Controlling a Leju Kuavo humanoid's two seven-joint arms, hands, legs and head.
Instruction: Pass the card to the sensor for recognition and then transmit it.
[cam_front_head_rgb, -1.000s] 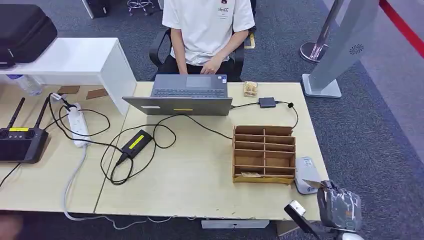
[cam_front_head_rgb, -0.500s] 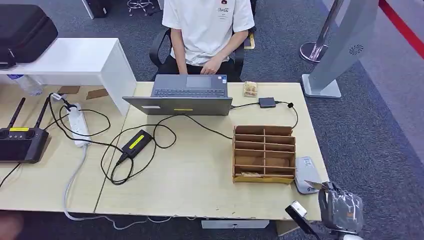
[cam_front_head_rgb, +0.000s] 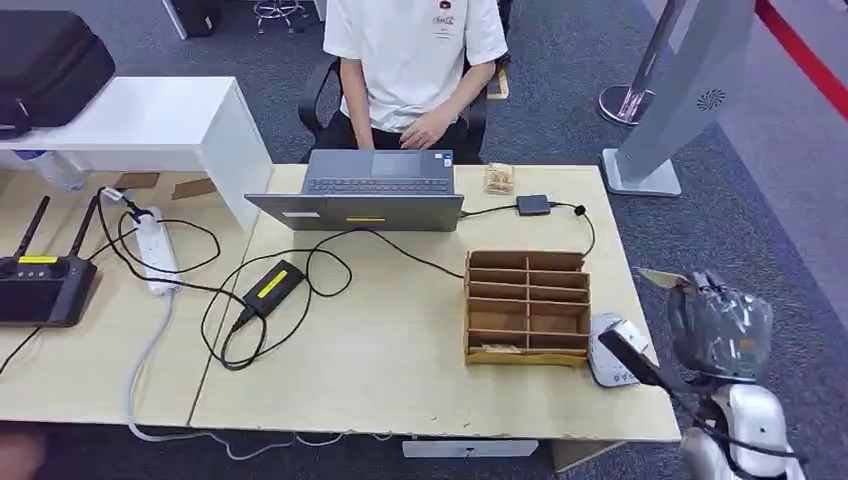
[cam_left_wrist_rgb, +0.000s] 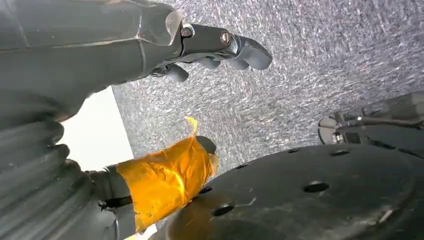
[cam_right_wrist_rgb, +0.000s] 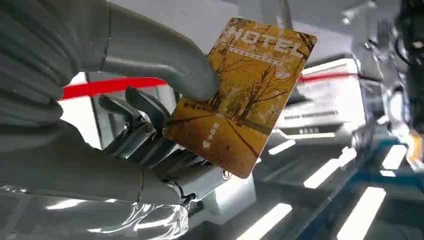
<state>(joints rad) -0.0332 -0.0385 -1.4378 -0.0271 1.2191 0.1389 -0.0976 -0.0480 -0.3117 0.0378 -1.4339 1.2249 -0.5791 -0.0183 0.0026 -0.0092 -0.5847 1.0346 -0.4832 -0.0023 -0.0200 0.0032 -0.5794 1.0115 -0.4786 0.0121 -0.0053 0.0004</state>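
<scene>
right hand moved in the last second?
Yes. The right hand, pinching the card, rose from the desk's near right corner, past the grey sensor, to beside the wooden organizer.

Golden-yellow card with autumn trees.

The right hand hovers off the worktop's right edge, holding a card whose corner pokes out toward the wooden rack. The grey sensor lies just right of the rack. A person sits behind the laptop, with cables trailing left.
</scene>
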